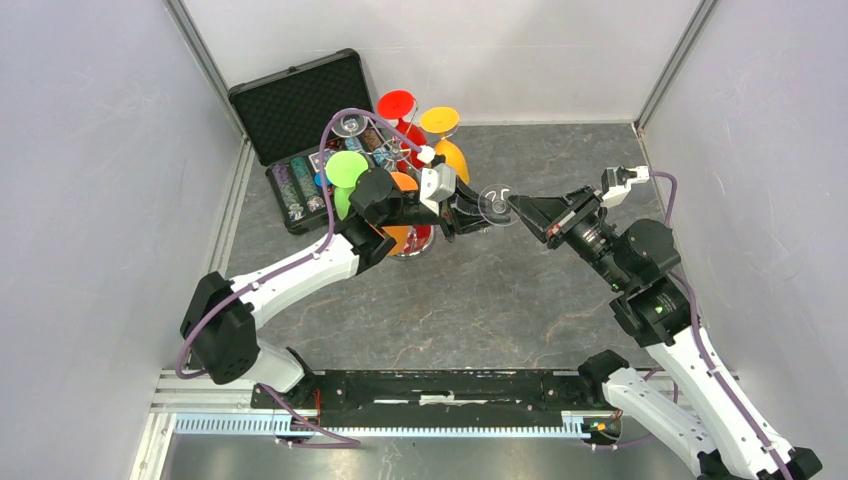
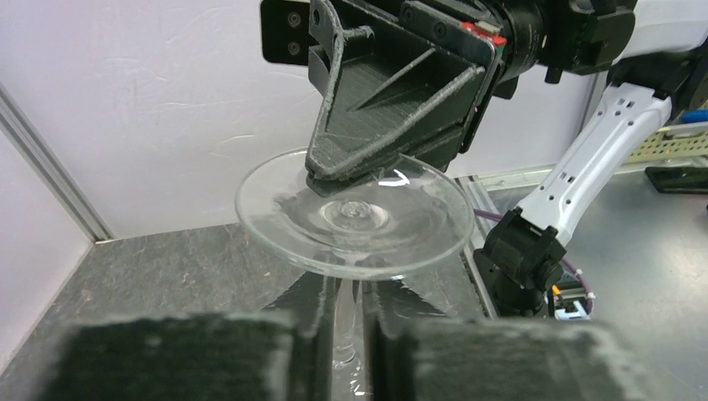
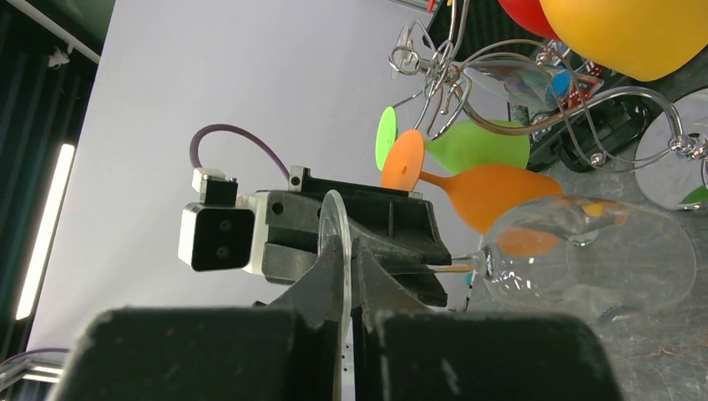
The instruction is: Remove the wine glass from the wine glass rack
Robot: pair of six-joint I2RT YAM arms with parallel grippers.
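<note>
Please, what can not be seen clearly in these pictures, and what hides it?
- Top view: the bowl of the wine glass is hidden under the left gripper; only its foot shows.
- Left wrist view: the bowl is hidden behind that gripper's own blurred fingers.
- Right wrist view: the rack is cut off by the upper and right edges.
- Top view: the chips in the case are too small to count.
</note>
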